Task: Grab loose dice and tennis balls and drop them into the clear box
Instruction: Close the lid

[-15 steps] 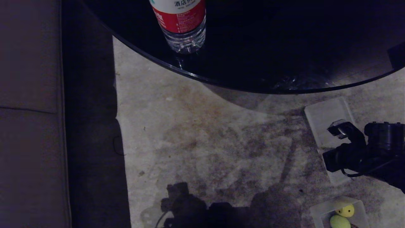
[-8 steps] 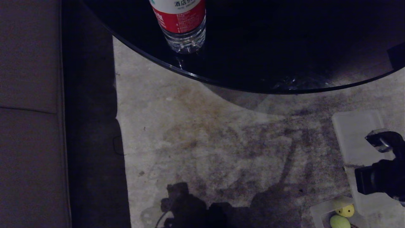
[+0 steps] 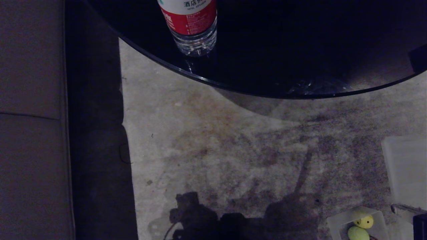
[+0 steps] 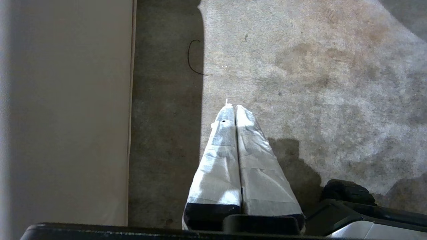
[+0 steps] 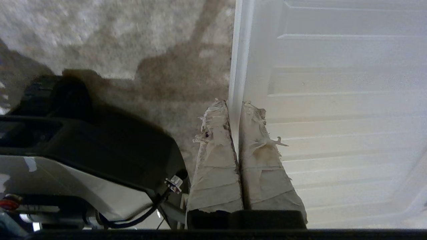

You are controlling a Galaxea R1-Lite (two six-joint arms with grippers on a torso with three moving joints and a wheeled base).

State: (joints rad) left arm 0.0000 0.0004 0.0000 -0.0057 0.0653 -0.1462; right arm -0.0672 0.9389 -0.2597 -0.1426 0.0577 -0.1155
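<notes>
Carried rightward since a second ago, the flat ribbed translucent lid panel (image 3: 405, 173) now sits at the head view's right edge, its rim clenched in the right gripper (image 5: 235, 110). Nearby, the clear shallow plastic box (image 3: 335, 221) on the stained carpet (image 3: 233, 150) holds a fuzzy yellow-green tennis ball (image 3: 358, 233) and a yellow die (image 3: 364, 221). Clenched empty, the left gripper (image 4: 232, 106) hangs above carpet.

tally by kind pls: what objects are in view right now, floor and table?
Yellow dice: 1, in the clear box
Tennis balls: 1, in that box
Clear boxes: 1
Ribbed lids: 1, pinched by the right gripper
Water bottles: 1, on the black table
Total: 5
</notes>
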